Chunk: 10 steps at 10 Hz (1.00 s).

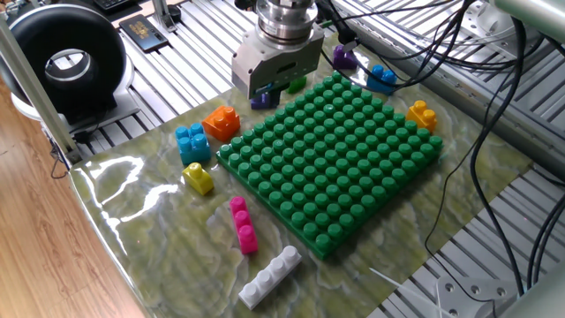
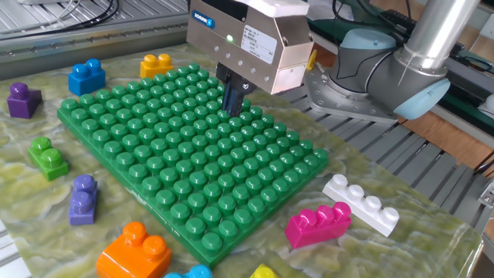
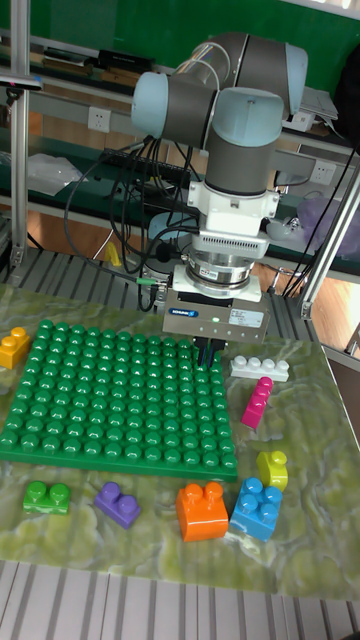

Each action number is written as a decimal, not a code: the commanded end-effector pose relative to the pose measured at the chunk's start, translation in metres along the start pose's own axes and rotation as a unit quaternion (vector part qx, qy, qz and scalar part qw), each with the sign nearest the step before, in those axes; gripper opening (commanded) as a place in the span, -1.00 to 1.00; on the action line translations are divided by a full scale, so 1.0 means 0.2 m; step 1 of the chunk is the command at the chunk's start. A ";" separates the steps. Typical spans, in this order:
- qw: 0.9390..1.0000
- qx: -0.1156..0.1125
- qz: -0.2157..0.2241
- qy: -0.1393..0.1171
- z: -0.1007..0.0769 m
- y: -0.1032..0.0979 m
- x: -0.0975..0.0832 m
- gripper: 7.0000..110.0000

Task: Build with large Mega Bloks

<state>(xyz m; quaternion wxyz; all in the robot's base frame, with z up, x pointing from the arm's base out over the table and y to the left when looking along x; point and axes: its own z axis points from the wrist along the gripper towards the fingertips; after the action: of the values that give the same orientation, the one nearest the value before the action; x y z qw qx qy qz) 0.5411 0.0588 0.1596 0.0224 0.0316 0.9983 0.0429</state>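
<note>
The green baseplate [image 1: 335, 163] lies in the middle of the mat. My gripper [image 2: 234, 99] hangs well above the studs near its edge [image 3: 208, 352], fingers close together, nothing between them. Loose Mega Bloks lie around the baseplate. In the tall view the white brick [image 3: 260, 369] and pink brick [image 3: 257, 402] lie just right of the fingers. Along the front lie yellow [image 3: 271, 468], blue [image 3: 259, 508], orange [image 3: 201, 510], purple [image 3: 118, 503] and green [image 3: 47, 496] bricks. A yellow-orange brick [image 3: 12, 346] sits at the far left. The gripper body hides part of a purple brick [image 1: 262, 100].
A darker purple brick [image 2: 23, 99] and a blue brick [image 2: 86, 76] lie beyond the baseplate's far corner. A black round device [image 1: 66, 57] stands off the mat. Cables [image 1: 459, 53] run over the slatted table beside the mat. The arm's base [image 2: 363, 77] is close to the baseplate.
</note>
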 end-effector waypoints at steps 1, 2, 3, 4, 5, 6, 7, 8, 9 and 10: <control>1.000 -0.008 0.001 0.007 -0.01 0.02 0.02 -1.00; 1.000 -0.007 0.000 0.009 -0.01 0.01 0.02 -1.00; 1.000 -0.006 0.005 0.013 -0.01 0.01 0.03 -1.00; 1.000 -0.007 0.015 0.014 -0.01 0.02 0.03 -1.00; 1.000 -0.011 0.014 0.015 -0.01 0.02 0.04 -1.00; 1.000 -0.011 0.019 0.014 -0.01 0.03 0.03 -1.00; 1.000 -0.009 0.022 0.011 -0.01 0.02 0.03 -1.00; 1.000 -0.004 0.023 0.010 -0.01 0.01 0.02 -1.00; 1.000 0.001 0.023 0.010 -0.01 0.00 0.02 -1.00; 1.000 0.002 0.023 0.010 -0.01 -0.01 0.02 -1.00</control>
<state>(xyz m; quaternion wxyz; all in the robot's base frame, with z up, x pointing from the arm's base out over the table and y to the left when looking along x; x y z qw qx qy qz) 0.5354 0.0579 0.1593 0.0104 0.0489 0.9979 0.0409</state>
